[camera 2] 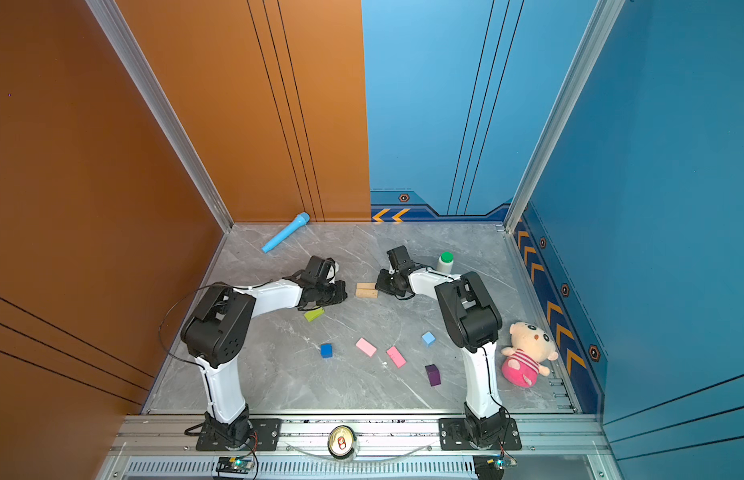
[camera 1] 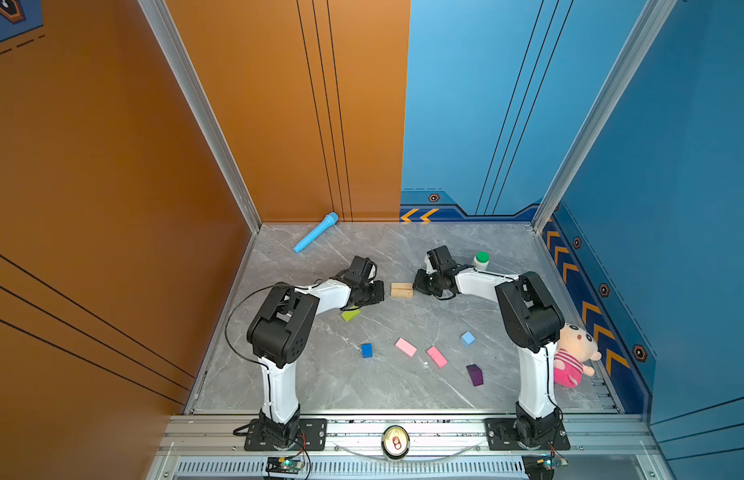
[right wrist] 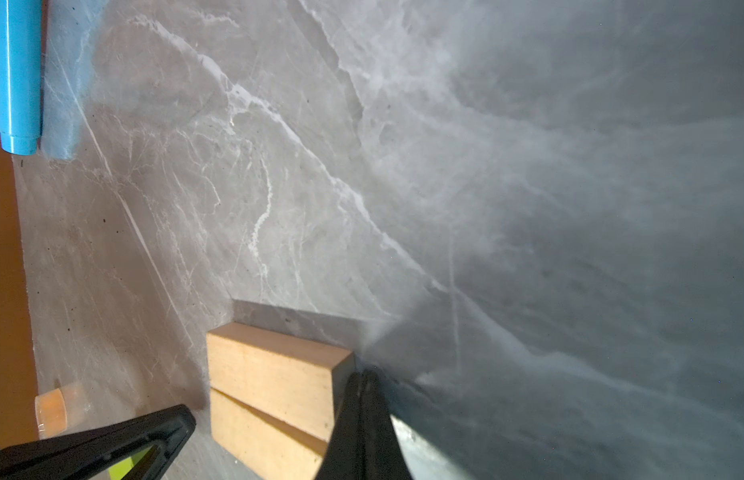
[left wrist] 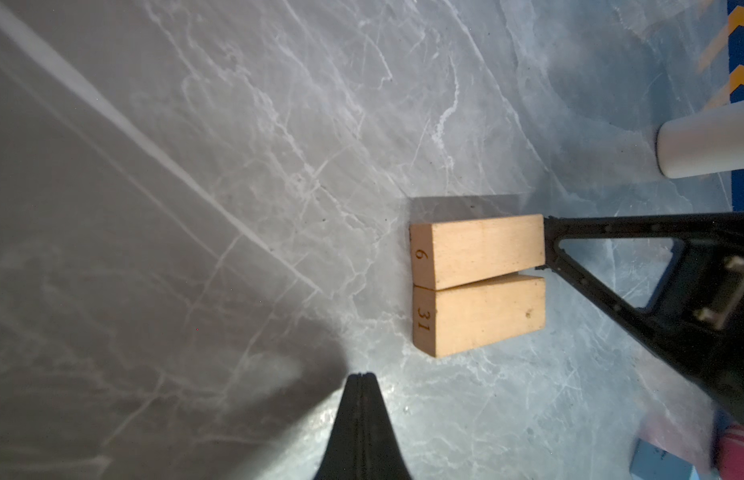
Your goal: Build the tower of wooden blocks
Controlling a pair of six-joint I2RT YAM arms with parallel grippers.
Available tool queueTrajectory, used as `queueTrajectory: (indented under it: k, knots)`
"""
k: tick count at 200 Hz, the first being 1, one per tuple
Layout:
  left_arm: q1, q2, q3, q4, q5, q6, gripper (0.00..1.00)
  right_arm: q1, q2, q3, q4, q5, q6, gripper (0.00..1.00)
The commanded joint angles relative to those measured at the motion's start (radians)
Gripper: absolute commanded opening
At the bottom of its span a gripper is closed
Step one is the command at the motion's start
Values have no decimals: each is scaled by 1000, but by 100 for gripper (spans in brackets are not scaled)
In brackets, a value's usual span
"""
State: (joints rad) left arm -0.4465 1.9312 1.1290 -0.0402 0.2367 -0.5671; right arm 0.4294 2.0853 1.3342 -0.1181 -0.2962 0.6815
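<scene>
Between your clenched left gripper point(left wrist: 362, 376) and clenched right gripper point(right wrist: 364, 374), tan bars point(camera 1: 401, 290) lie side by side, long axes jaw to jaw; right tip touches one end.

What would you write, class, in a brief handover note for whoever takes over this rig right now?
Left gripper: shut, empty, near the two tan wooden bars.
Right gripper: shut, empty, tip against one bar's end.
Loose on the grey marble table: lime-green wooden bar, dark-blue cube, two pink bars, light-blue cube, dark-purple peaked block.
Done: tan bars lie side by side.
Left: stack the other six.
</scene>
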Motion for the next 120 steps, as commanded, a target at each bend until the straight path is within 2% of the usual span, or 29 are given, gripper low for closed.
queueTrajectory:
  k: [1, 75, 120]
  knots:
    - [-7, 10, 28, -20, -4, -1, 0, 6, 32, 14, -22, 6, 10, 0]
    - [-6, -12, 23, -30, -8, 5, 0, -7, -4, -6, -69, 54, -10, 0]
    - [-4, -55, 1, -31, -24, 9, 0, -2, -101, -47, -103, 90, -35, 0]
